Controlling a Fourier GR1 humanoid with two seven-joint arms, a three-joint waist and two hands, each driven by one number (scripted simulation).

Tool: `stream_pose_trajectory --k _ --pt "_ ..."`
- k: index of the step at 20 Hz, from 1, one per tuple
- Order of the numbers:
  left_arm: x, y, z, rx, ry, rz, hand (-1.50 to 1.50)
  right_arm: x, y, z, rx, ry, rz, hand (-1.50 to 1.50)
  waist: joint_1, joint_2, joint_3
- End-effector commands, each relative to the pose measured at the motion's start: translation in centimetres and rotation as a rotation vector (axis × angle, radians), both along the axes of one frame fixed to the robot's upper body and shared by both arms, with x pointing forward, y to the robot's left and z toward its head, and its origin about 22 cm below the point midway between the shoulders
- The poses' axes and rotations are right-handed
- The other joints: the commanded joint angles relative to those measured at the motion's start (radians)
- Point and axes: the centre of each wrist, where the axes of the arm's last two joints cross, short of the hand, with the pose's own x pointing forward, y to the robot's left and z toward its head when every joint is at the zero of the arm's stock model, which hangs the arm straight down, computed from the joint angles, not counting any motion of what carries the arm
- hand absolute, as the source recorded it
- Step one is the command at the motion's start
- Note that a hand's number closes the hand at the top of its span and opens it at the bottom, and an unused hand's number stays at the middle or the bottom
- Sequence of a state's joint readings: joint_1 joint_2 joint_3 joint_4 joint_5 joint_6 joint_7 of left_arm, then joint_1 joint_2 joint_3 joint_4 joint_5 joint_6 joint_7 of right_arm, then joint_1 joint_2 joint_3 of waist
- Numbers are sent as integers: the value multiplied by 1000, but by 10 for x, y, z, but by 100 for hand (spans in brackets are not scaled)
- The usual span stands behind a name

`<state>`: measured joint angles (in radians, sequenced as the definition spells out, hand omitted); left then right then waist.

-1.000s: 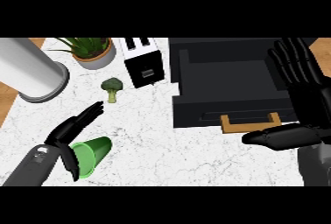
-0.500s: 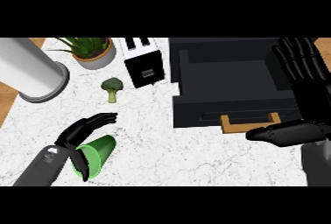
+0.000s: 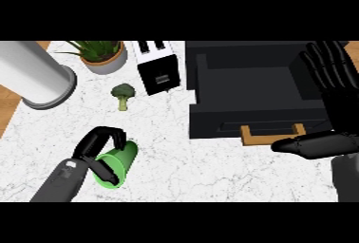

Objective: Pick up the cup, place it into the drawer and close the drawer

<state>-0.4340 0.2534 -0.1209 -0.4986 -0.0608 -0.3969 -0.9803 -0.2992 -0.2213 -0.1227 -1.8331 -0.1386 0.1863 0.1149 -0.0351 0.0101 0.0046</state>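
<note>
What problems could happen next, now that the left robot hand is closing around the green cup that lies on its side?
1. The green cup lies tipped on the counter, so it might roll or slip out as the left robot hand lifts it.
2. The drawer's walls lie between the cup and the inside of the open drawer; a low carry could bump them.

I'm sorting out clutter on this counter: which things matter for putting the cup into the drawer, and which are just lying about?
For the job:
- green plastic cup, on its side, left hand curled round it
- open black drawer with wooden handle
- right hand, open at the right edge

Lying about:
- broccoli floret
- black-and-white toaster
- potted green plant
- tall grey cylinder
</note>
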Motion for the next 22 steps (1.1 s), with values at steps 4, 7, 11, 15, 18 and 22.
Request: stream_pose_trajectory --k 4,7,11,15,18,22 --pt "-11 10 -11 -105 -162 702 150 -3 -8 -2 4 14 -43 -150 45 -1 -10" --pt "-1 -13 -11 -287 -237 694 150 -7 -17 3 12 -15 -24 -150 9 -1 -8" --pt "25 -41 10 -350 -289 544 150 -10 -6 11 -6 -2 -31 -150 25 -10 -6" --pt "59 -45 53 -319 -304 431 150 -8 -22 -8 -11 9 -35 -150 31 -12 -4" --pt "86 -95 93 -335 -339 412 150 1 4 5 -18 16 -55 -150 39 -15 -4" --pt "101 -117 144 -312 -322 293 150 1 -15 -9 -18 34 -62 -150 46 -17 -3"
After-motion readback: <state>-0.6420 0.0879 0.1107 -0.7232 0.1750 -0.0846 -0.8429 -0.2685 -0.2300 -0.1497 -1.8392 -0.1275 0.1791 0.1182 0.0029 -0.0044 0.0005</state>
